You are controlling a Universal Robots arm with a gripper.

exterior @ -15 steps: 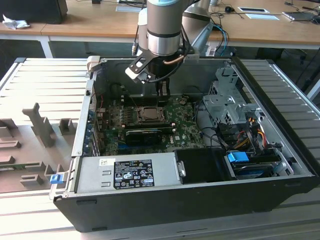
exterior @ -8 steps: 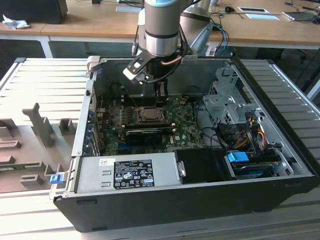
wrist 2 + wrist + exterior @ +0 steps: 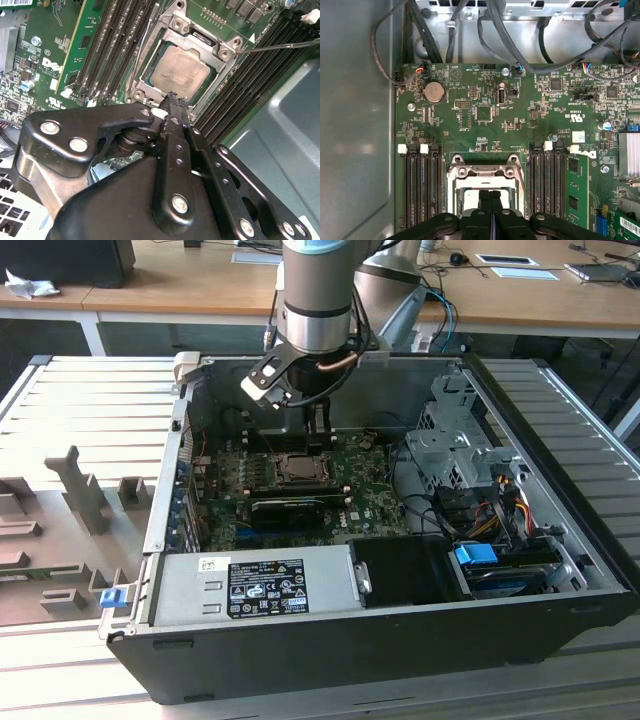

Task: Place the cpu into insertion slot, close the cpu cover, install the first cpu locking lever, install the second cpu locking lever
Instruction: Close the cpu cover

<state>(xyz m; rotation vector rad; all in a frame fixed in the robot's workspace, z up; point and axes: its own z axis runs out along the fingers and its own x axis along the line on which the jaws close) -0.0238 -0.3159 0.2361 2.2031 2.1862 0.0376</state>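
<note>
The cpu (image 3: 179, 70), a dull silver square, lies in the insertion slot (image 3: 297, 468) on the green board. Over it the cpu cover (image 3: 176, 27) lies flat, its window framing the chip. One thin locking lever (image 3: 280, 46) sticks out sideways from the socket's corner, and another wire lever (image 3: 137, 57) runs along the opposite side. My gripper (image 3: 172, 97) hangs just above the socket's edge, with its black fingers pressed together and nothing between them. In the first wrist view the gripper (image 3: 490, 195) sits over the socket frame (image 3: 482, 172). The exterior view has the gripper (image 3: 318, 428) just behind the socket.
Black memory slots (image 3: 420, 185) flank the socket on both sides. A long black card (image 3: 290, 508) lies in front of the socket, then the power supply (image 3: 255, 585). A drive cage (image 3: 455, 445) and cables (image 3: 480, 510) fill the exterior view's right. The case walls (image 3: 165, 490) enclose everything.
</note>
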